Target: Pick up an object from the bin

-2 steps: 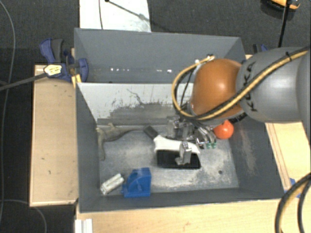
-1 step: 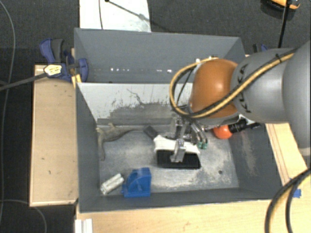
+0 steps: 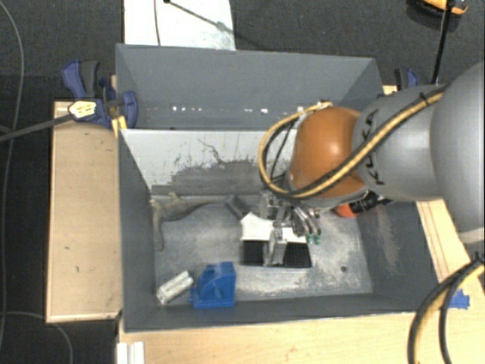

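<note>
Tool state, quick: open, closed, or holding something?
Tool: cannot be told. It is low over a black block and a white piece near the middle of the bin.

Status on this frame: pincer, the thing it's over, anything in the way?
Pincer low at centre of bin, over black flat object. White piece right beside it. Blue block and silvery cylinder front left, well apart from pincer.
</note>
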Available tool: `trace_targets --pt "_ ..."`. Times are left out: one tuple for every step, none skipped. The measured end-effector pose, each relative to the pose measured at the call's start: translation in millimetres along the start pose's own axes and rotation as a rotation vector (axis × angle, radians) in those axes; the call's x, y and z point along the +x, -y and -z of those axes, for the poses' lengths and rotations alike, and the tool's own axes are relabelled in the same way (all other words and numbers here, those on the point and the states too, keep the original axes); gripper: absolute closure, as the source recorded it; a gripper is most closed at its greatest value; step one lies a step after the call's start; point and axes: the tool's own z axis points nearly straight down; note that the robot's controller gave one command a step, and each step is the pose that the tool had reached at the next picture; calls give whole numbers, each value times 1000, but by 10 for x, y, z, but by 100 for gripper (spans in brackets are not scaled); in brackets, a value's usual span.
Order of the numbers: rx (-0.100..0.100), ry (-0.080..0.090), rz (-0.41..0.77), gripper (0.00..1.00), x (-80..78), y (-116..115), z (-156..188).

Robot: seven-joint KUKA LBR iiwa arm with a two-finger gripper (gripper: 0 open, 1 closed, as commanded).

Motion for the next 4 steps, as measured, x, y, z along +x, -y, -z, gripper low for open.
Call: trace_targets --pt "-1 -3 -75 0 -21 120 -19" --pt "0 -1 -227 0 -46 142 -54" --pt "-1 0 -64 0 19 177 -38" --pt "-1 2 -256 0 164 187 -64"
